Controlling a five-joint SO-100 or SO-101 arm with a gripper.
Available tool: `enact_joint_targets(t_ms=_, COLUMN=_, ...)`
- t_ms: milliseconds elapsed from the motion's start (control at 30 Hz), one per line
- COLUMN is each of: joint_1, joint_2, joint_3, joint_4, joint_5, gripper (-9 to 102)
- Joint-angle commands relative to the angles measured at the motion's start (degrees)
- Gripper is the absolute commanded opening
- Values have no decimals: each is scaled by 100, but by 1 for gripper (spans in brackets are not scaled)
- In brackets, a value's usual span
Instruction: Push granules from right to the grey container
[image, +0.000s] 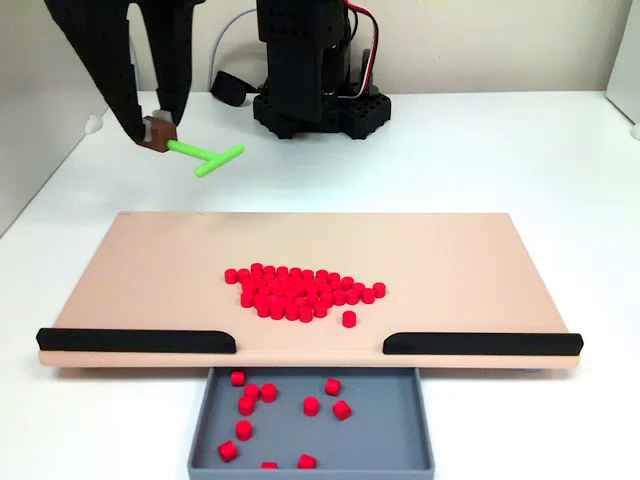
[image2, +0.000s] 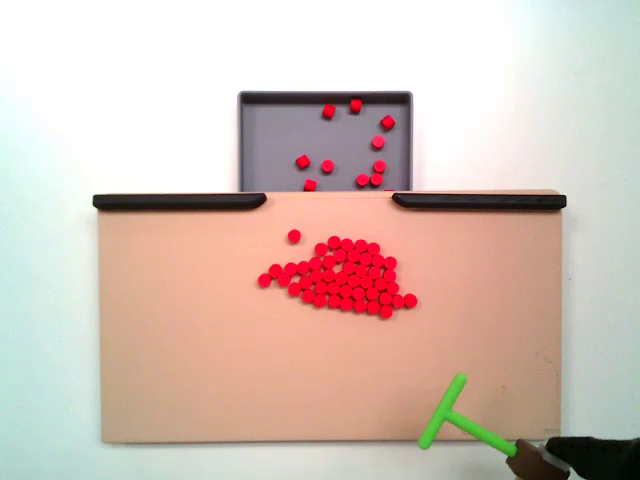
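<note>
Many small red granules (image: 300, 290) lie in a tight pile near the middle of the tan board (image: 150, 260); the pile (image2: 340, 275) shows in both fixed views. One stray granule (image: 348, 319) sits closer to the gap in the board's edge. Below that gap lies the grey container (image: 400, 440), and several granules rest inside the container (image2: 270, 140). My gripper (image: 158, 128) hangs above the board's far left corner in a fixed view, shut on the brown end of a green T-shaped stick (image: 205, 157). The stick (image2: 460, 420) is well away from the pile, by the gripper (image2: 535, 460).
Two black strips (image: 135, 340) (image: 480, 343) line the board's edge on either side of the gap. The arm's black base (image: 320, 100) stands on the white table behind the board. A grey wall runs along the left of the table.
</note>
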Motion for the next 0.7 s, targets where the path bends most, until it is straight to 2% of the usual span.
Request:
enact_joint_targets(t_ms=0, joint_1=88, joint_2=-176, joint_3=-571, joint_4=26, joint_5=-1107, gripper=0)
enact_joint_targets(t_ms=233, joint_1=272, joint_2=-905, joint_3=-1195, joint_4=26, joint_5=-2777, gripper=0)
enact_joint_targets(t_ms=667, joint_1=185, joint_2=-2364, joint_3=-2514, joint_4=26, joint_5=-3788, gripper=0)
